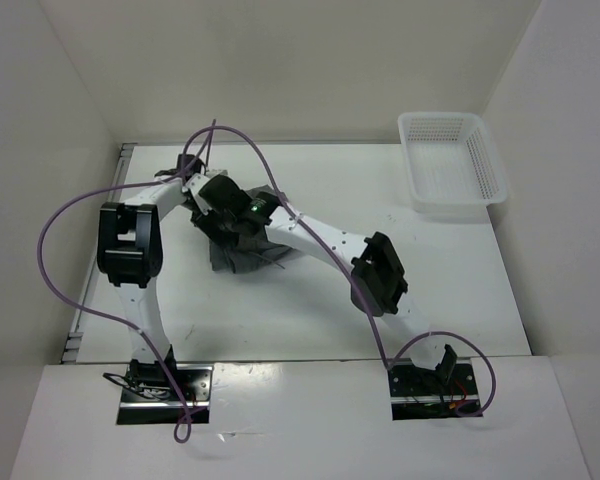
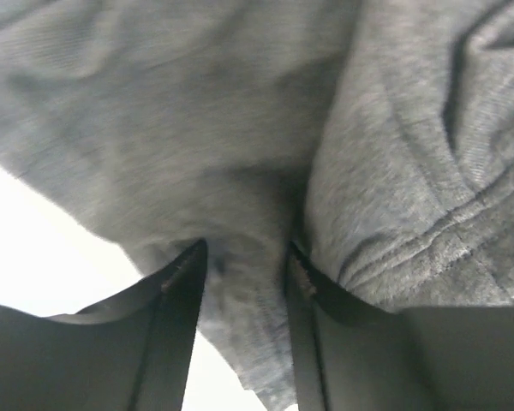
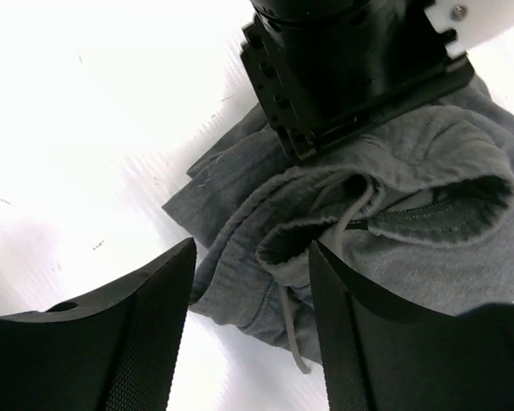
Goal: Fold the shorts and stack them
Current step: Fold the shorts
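The grey shorts (image 1: pixel 242 256) lie crumpled on the white table, left of centre, under both grippers. In the left wrist view the shorts (image 2: pixel 240 128) fill the frame, and my left gripper (image 2: pixel 244 265) is partly open around a fold of the fabric that hangs between its fingers. In the top view the left gripper (image 1: pixel 217 212) sits at the heap's far left edge. My right gripper (image 3: pixel 250 257) is open and hovers just over the shorts (image 3: pixel 411 248), near the thin drawstring (image 3: pixel 289 321); it holds nothing. It shows in the top view (image 1: pixel 244 222) beside the left gripper.
A white mesh basket (image 1: pixel 450 165) stands at the back right of the table. White walls enclose the table on the left, back and right. The left gripper's black body (image 3: pixel 351 60) is close to the right gripper's fingers.
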Controlling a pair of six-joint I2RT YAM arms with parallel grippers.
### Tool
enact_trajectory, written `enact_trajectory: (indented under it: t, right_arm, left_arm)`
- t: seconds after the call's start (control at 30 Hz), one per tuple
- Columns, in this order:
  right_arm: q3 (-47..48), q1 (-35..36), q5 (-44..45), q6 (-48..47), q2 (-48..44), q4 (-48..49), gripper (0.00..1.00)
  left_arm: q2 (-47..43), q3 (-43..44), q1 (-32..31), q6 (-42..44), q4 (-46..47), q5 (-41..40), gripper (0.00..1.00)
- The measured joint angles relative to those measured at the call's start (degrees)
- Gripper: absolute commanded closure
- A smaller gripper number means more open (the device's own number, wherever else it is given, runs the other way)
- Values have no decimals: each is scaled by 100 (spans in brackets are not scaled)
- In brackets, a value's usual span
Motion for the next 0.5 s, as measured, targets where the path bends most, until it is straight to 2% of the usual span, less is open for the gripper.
enact_trajectory:
  t: [0.1, 0.17, 0.27, 0.37, 0.5]
  right_arm:
    - [-7, 28, 131, -79, -31, 66, 46]
    - [-28, -7, 271, -74, -103, 81, 48]
    - [-201, -140, 387, -11, -400, 133, 50]
    - [-743, -468, 452, 122, -1043, 282, 50]
    - [-2127, -1200, 361, 289, -2356, 649, 50]
  left_arm:
    - [-114, -7, 79, 17, 4, -260, 41]
    - [-256, -20, 166, 39, -7, -428, 29]
    - [-605, -20, 262, 39, 2, -616, 21]
    - [-1010, 24, 313, 70, 2, -721, 18]
    - [-1255, 216, 321, 120, 17, -721, 18]
